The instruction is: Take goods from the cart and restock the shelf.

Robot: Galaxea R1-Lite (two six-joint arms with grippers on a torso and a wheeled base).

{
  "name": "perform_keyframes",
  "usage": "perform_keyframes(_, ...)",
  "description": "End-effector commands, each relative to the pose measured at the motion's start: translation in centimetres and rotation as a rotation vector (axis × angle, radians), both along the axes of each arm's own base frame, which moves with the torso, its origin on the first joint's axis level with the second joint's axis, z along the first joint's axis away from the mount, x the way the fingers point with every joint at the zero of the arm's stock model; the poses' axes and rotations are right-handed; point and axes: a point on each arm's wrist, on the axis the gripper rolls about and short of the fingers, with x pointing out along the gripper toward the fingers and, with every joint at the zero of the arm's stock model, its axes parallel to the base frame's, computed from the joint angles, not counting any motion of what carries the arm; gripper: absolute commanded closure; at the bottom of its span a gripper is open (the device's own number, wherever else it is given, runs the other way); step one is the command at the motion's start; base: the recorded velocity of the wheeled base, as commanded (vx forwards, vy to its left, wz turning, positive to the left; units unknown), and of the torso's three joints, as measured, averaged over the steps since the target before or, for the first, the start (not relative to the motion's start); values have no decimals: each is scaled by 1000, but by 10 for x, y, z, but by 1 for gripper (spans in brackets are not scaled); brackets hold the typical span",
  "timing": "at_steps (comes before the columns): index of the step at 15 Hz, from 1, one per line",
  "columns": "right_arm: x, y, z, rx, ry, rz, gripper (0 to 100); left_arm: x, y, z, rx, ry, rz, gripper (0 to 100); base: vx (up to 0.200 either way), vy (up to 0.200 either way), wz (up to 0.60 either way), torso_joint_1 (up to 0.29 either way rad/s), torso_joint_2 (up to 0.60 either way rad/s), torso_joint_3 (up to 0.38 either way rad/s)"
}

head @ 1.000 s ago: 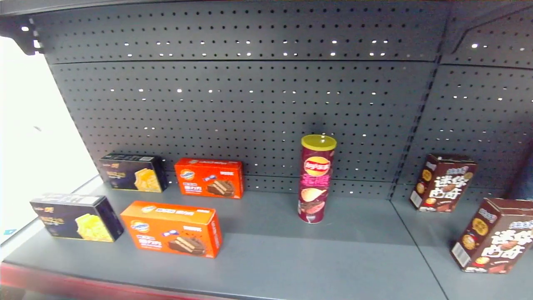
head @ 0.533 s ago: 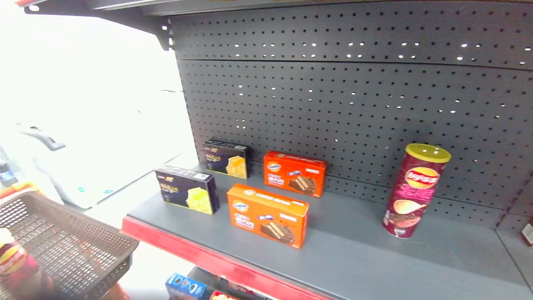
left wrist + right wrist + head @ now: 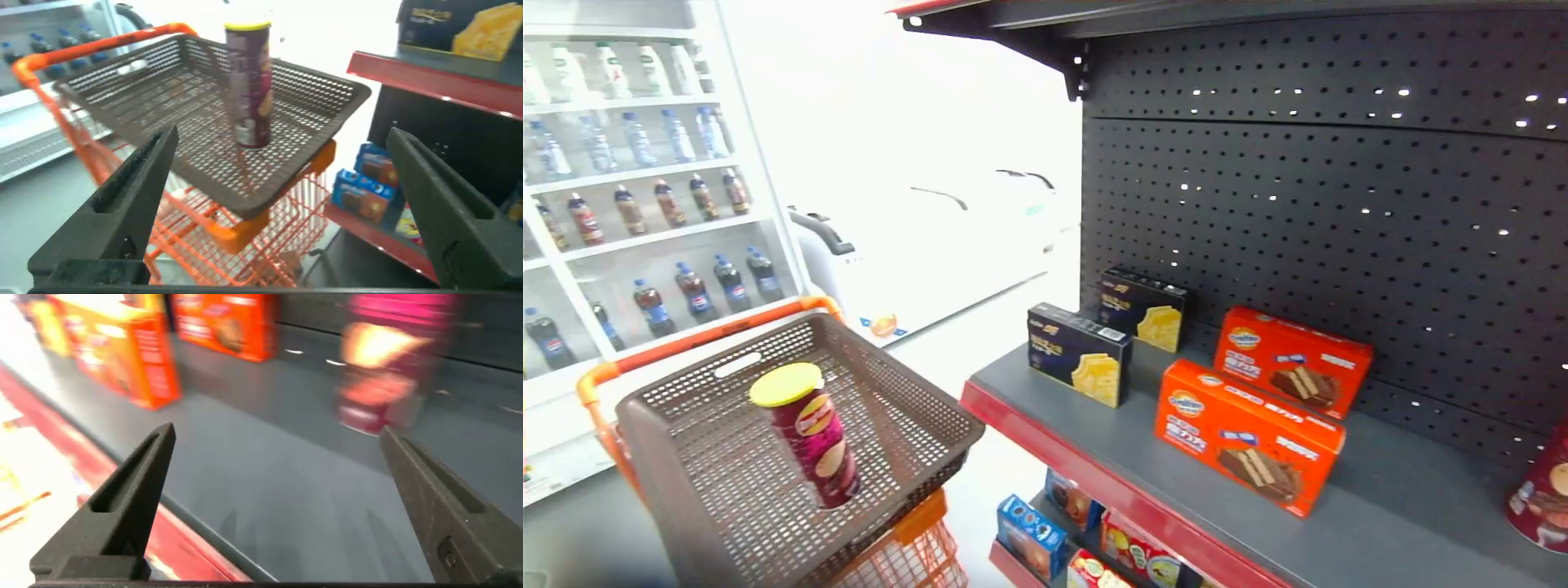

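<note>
Maroon-bodied and yellow-lidded, the chip can [image 3: 813, 433] stood upright and alone on the mesh floor of the brown basket [image 3: 907, 371]. The basket rode on top of the orange cart [image 3: 698, 336], just off the left end of the shelf [image 3: 1380, 523]. The can stood free of the basket walls, with room on either side for fingers, so I judged a side grasp around its body the plain choice.

The left gripper [image 3: 278, 140] hung outside the basket's near corner, its jaws spread wide and holding nothing. The can was framed between them but well apart from both. The right gripper [image 3: 278, 431] was likewise spread wide and empty above the grey shelf deck, facing a second can [image 3: 1539, 498] that stood near the pegboard back.

Toward the shelf's left end, two dark boxes [image 3: 1080, 353] and two orange boxes [image 3: 1250, 437] stood in pairs, one behind the other, faces outward. Bare deck lay between the front orange box and the second can. That seemed the likely slot for the basket's can, beside its like.

The shelf's red lip [image 3: 1094, 478] ran near the basket's corner. Any carry across would probably have to rise over the basket rim and then clear that lip.
</note>
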Motion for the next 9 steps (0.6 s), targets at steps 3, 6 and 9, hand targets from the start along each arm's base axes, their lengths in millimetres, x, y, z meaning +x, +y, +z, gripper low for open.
perform_keyframes(3, 0, 0, 0, 1, -1, 0, 0, 0, 0, 0, 1, 2, 2, 0, 0, 0, 400, 0, 2, 5)
perform_keyframes(6, 0, 0, 0, 1, -1, 0, 0, 0, 0, 0, 15, 0, -7, 0, 0, 0, 0, 0, 0, 0)
perform_keyframes(9, 0, 0, 0, 1, -1, 0, 0, -3, 0, 12, 64, -42, 4, 0, 0, 0, 0, 0, 0, 0)
